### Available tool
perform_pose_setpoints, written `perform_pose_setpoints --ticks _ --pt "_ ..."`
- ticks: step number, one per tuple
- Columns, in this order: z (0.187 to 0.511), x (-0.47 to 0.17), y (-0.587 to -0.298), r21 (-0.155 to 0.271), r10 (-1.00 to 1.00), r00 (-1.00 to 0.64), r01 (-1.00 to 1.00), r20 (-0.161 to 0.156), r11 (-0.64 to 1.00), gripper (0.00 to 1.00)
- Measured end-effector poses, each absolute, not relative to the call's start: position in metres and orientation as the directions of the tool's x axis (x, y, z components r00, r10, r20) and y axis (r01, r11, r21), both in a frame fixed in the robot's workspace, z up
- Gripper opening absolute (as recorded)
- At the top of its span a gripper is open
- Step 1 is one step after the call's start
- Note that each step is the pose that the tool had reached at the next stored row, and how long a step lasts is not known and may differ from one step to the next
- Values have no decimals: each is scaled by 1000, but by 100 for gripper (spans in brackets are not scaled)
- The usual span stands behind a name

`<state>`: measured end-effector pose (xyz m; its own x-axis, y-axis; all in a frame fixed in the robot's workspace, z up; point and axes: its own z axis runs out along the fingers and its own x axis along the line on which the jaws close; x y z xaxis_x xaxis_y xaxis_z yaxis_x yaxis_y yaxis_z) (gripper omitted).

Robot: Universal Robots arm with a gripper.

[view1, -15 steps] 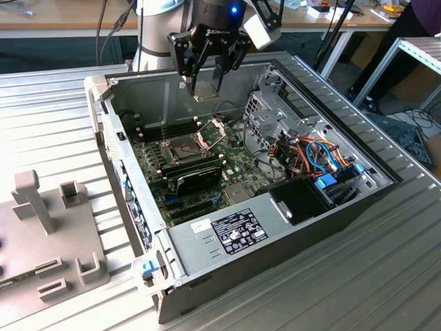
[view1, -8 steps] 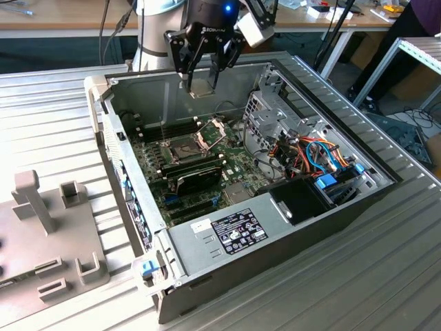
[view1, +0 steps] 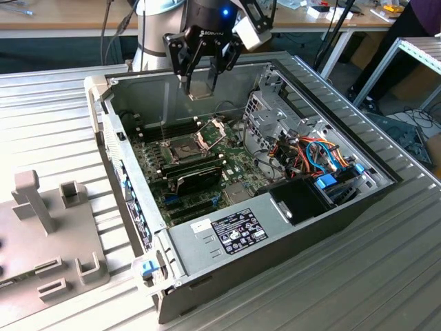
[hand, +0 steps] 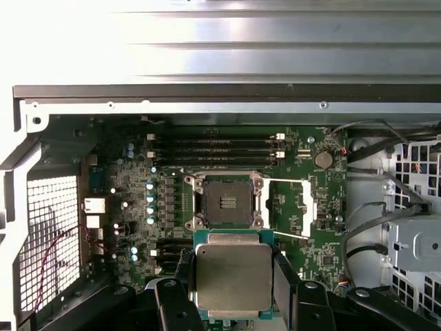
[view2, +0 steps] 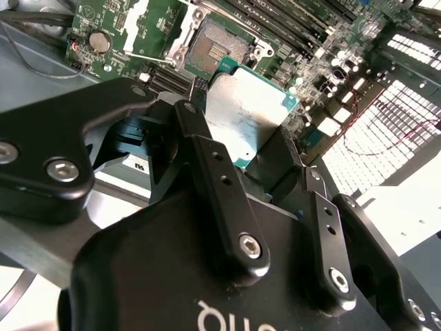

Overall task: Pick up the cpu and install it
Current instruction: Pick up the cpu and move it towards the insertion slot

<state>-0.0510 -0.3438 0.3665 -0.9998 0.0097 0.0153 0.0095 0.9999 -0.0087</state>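
First wrist view, nearest item: gripper (hand: pixel 233 283), its black fingers (hand: pixel 284 279) clamped on opposite edges of the cpu (hand: pixel 233 272). The cpu is carried in the air above the board, silvery top toward the camera.

Below it: green motherboard (hand: pixel 138 227).

Just beyond the cpu: dark square socket (hand: pixel 226 200), empty, contact field exposed, with its hinged metal frame (hand: pixel 303 207) swung open to one side.

Further: memory slots (hand: pixel 213 148), then the case wall (hand: pixel 207 103), then the ribbed desk (hand: pixel 241 41).

Status, as judged: pick-up complete. The cpu is held near the socket and not yet seated. Seating it and closing the frame remain outstanding.
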Motion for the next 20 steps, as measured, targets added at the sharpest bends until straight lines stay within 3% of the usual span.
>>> perform_pose_setpoints --ticks 20 --pt "365 -51 -344 -9 10 -1000 10 15 1000 55"
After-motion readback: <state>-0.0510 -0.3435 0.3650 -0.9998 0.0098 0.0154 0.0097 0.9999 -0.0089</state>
